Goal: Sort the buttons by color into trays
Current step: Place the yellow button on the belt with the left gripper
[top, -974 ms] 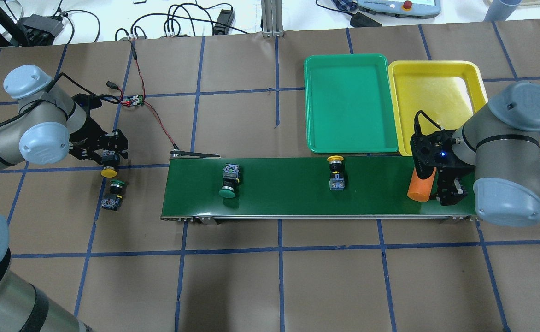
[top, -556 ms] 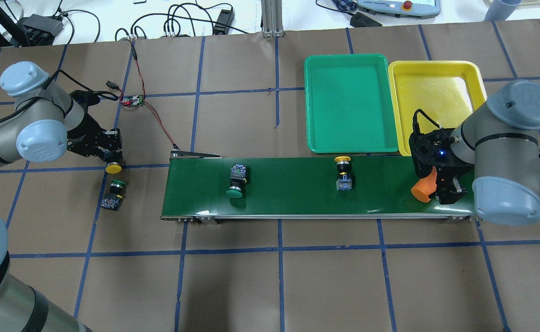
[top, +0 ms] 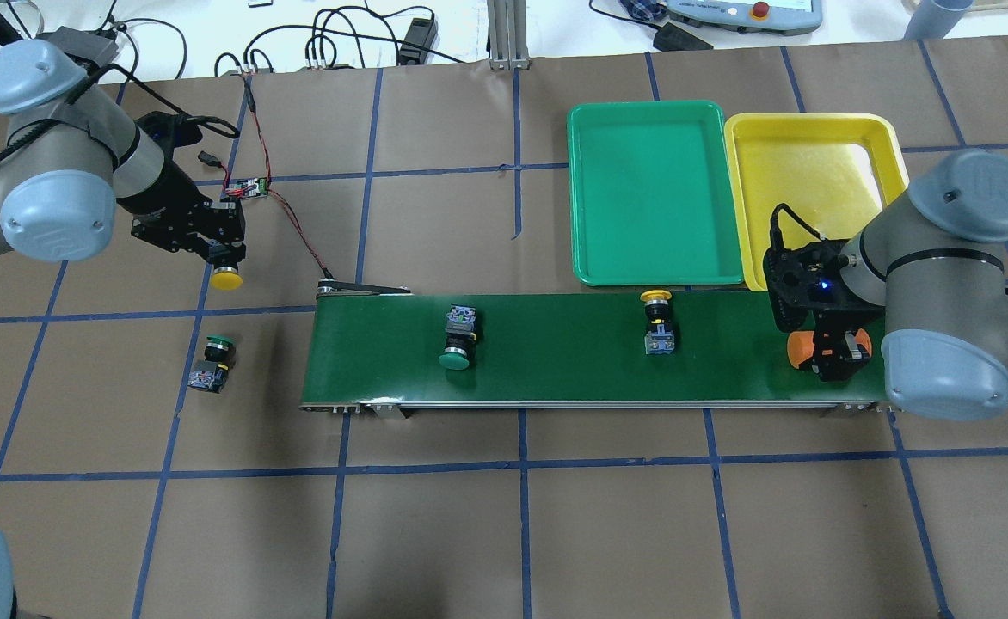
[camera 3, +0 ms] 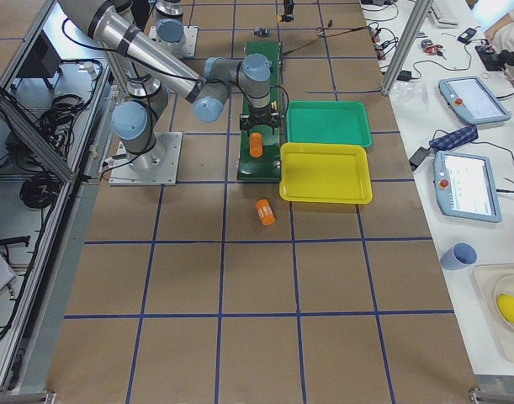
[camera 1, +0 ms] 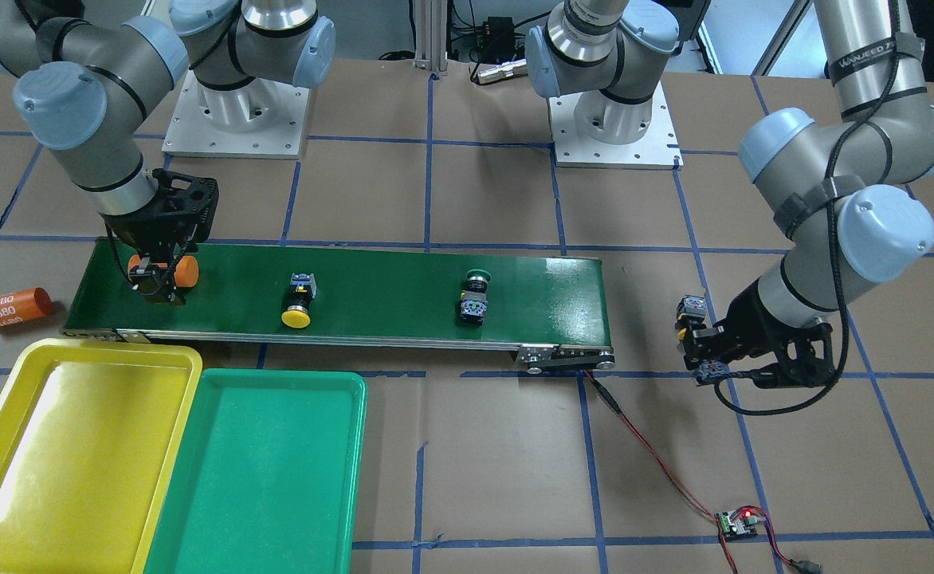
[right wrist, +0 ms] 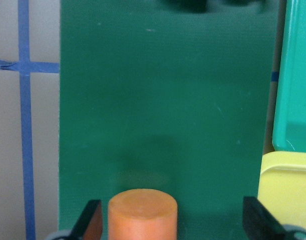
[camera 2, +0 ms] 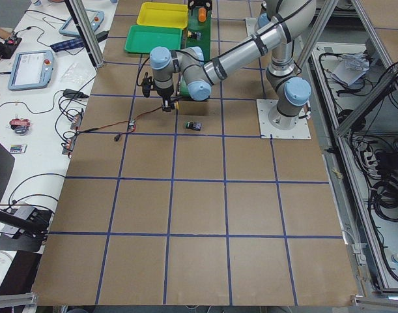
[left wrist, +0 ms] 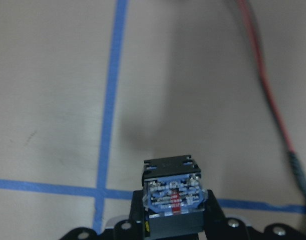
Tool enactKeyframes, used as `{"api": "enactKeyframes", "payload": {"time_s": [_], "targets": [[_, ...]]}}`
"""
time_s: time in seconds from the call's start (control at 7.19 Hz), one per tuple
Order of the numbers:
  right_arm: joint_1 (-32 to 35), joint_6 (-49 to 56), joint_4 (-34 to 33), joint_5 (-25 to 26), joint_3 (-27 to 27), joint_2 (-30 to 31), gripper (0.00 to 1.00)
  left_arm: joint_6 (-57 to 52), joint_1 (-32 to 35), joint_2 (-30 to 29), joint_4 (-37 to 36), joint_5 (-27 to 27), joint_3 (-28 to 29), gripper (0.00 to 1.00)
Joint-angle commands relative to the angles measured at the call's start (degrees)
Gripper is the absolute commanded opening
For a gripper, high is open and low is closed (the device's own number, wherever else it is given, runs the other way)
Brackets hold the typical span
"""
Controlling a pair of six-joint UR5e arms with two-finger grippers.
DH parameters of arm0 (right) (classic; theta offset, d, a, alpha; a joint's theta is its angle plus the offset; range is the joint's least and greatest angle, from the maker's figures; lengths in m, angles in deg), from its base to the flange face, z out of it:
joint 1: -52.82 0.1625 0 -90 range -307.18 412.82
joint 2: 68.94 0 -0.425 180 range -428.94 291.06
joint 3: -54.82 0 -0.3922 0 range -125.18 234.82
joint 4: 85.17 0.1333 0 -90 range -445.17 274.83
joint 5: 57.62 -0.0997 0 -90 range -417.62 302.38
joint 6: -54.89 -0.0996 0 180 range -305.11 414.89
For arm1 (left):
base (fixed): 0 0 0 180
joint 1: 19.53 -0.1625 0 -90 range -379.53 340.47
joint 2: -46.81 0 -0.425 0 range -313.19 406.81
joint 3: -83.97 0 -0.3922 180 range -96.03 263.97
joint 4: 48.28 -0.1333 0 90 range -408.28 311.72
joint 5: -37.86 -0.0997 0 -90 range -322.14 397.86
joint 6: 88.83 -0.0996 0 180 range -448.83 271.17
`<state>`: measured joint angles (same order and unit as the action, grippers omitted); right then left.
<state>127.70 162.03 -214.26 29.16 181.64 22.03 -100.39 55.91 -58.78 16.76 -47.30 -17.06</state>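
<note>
1. Left hand [top: 225, 254], clamped on a yellow-capped button [top: 227, 278] with its cap down, hangs over the surface [top: 126, 404] off the left end of the conveyor belt [top: 556, 370]; a tilted release could let the round cap roll it off the belt
2. Red wire [top: 291, 219] lies near this hand and may snag
3. Right hand [top: 832, 346], jaws apart astride the orange cylinder [top: 801, 348] at the belt's right end; as the belt runs, the green-capped button [top: 457, 340] and second yellow-capped button [top: 656, 322] lying on it could jam there
4. Green tray [top: 654, 198] and yellow tray [top: 805, 172] touch: a release near the shared rim risks the wrong colour
5. Spare green-capped button [top: 212, 364], on the surface, may be knocked
</note>
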Motion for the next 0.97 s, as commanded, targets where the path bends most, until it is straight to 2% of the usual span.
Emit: {"api": "enactKeyframes", "payload": {"time_s": [0.0, 0.56, 0.7, 0.83], "targets": [[0.0, 0.0, 0.1, 0.1, 0.0, 0.0, 1.00, -0.1, 4.9, 4.0, 3.5, 0.3, -0.6, 0.00], [0.0, 0.0, 0.2, 0.0, 0.0, 0.0, 1.00, -0.5, 11.5, 3.9, 3.9, 0.5, -4.3, 0.00], [0.0, -1.5, 0.9, 0.1, 0.0, -0.4, 1.00, -0.6, 11.7, 3.1, 3.6, 0.6, -4.4, 0.00], [0.0, -8.2, 0.7, 0.1, -0.1, -0.7, 1.00, -1.4, 12.1, 2.9, 3.6, 0.6, -5.3, 0.00]]}}
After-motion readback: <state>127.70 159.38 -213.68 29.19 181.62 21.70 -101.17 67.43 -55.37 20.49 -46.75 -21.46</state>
